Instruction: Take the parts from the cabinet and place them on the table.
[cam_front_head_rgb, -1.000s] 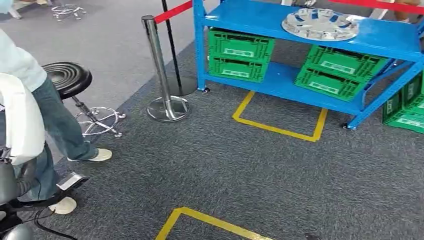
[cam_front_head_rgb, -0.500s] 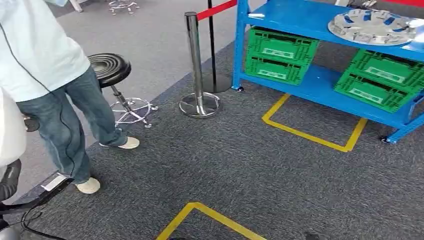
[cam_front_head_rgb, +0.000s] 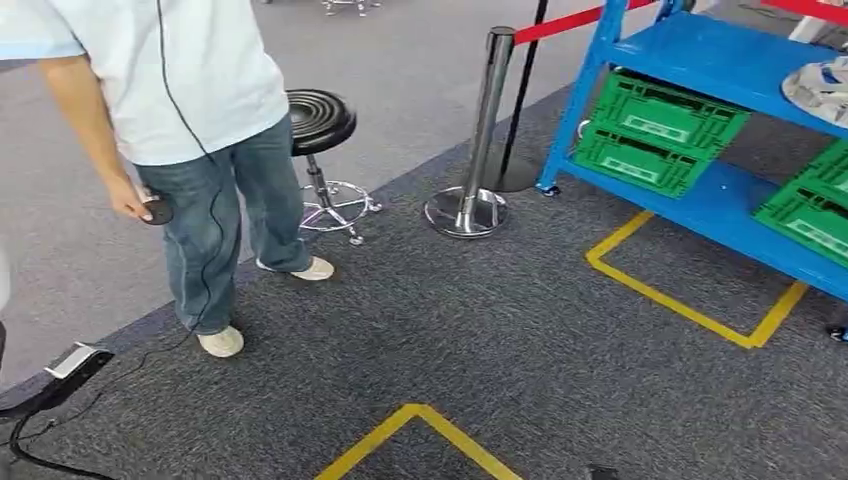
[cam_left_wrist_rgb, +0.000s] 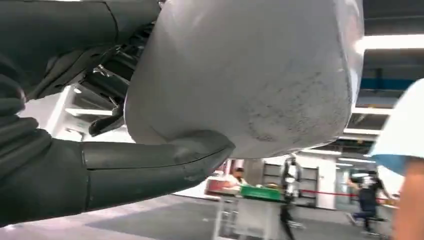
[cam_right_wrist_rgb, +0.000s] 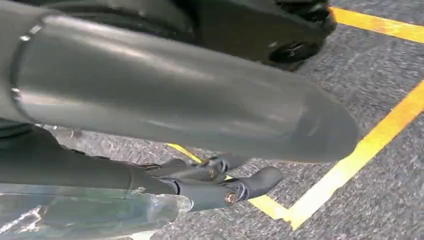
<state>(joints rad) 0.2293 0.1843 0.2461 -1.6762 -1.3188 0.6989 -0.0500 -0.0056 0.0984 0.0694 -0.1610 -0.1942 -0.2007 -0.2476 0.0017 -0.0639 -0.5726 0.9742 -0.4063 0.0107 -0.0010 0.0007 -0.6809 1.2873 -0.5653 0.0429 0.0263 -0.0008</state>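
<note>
Camera panned left: rack (cam_front_head_rgb: 700, 60) slid to right edge, person (cam_front_head_rgb: 190, 130) now centre-left, holding a small black thing. One silver part (cam_front_head_rgb: 822, 88) on rack's top shelf, cut by frame. Four green crates visible. One stool (cam_front_head_rgb: 318, 120), two posts (cam_front_head_rgb: 488, 120). Left hand (cam_left_wrist_rgb: 125, 165) grips a grey part (cam_left_wrist_rgb: 250, 75); right hand (cam_right_wrist_rgb: 215, 185) fingers extended, grip cannot tell.

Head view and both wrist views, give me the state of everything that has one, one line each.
Left hand: grips a pale grey part.
Right hand: unclear whether it holds anything.
Hubcap: lying on the rack's upper shelf.
Crates: stacked on the lower shelf.
Stool: upright.
Silver post: upright, red belt attached.
Person: standing, small dark device in hand.
</note>
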